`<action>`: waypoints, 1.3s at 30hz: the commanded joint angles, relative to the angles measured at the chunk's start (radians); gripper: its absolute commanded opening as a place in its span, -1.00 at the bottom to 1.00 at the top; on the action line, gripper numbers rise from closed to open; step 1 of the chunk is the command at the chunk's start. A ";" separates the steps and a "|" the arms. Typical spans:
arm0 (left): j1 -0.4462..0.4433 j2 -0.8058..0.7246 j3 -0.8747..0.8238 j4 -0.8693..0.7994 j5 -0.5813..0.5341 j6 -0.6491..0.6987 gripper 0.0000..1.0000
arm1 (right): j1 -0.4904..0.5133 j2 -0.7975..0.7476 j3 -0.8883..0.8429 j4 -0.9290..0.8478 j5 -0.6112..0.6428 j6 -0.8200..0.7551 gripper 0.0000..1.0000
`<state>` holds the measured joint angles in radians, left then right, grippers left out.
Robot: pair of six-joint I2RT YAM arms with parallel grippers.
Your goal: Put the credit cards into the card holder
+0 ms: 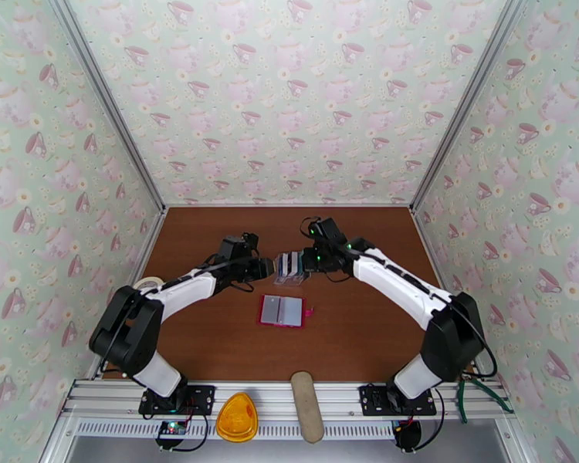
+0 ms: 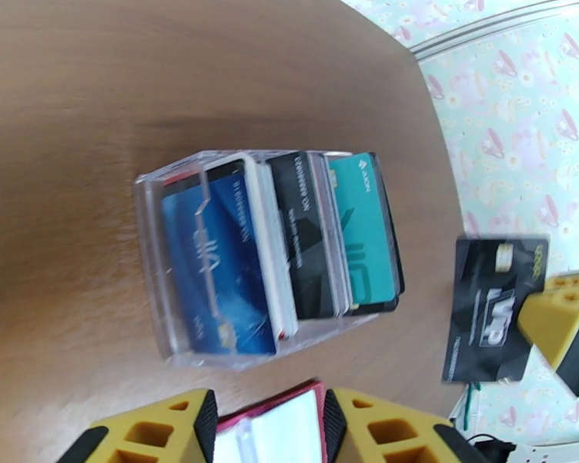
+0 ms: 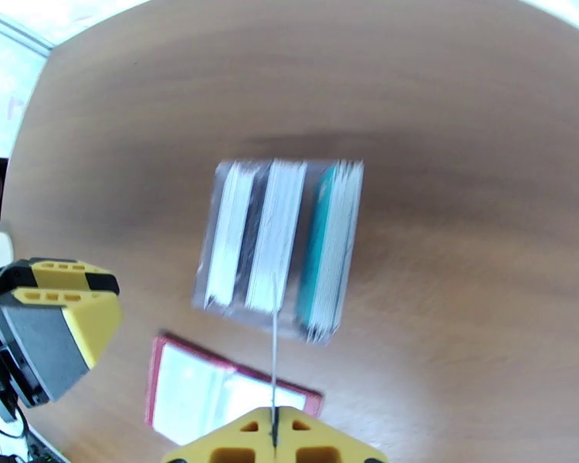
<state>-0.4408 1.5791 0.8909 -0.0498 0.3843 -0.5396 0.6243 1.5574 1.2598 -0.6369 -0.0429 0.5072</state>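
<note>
Right fingers [image 3: 220, 445] pinch a black card [image 2: 494, 310] near the clear box [image 2: 147, 248]; left fingers [image 2: 154, 430] hang released. Next, likely: slide it into the red wallet [image 1: 282, 310] nearer.

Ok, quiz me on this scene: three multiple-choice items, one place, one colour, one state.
1. Where does the card holder lie?
A) nearer the arm bases than the clear box
B) behind the box, by the back wall
C) on top of the box
2. What colour is the card in the right gripper?
A) teal
B) black
C) white
3. The card holder is:
A) snapped shut
B) lying open
C) standing on edge
Answers: A, seen from above it lies on the box's near side; B, the pinched card looks black; B, its pale pockets face up.
</note>
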 commanded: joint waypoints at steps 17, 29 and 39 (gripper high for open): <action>-0.068 -0.128 -0.252 -0.089 -0.042 0.075 -0.32 | 0.083 -0.183 -0.574 0.776 -0.205 0.386 -1.00; -0.086 -0.094 -0.305 -0.038 -0.048 0.060 -0.46 | 0.107 -0.125 -0.680 0.937 -0.225 0.452 -1.00; -0.099 -0.085 -0.358 -0.002 -0.050 0.044 -0.47 | 0.117 -0.085 -0.731 1.008 -0.230 0.479 -1.00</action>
<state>-0.5320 1.4822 0.5594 -0.0692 0.3428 -0.4847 0.7288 1.4528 0.5503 0.3176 -0.2516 0.9657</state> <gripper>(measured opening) 0.267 0.048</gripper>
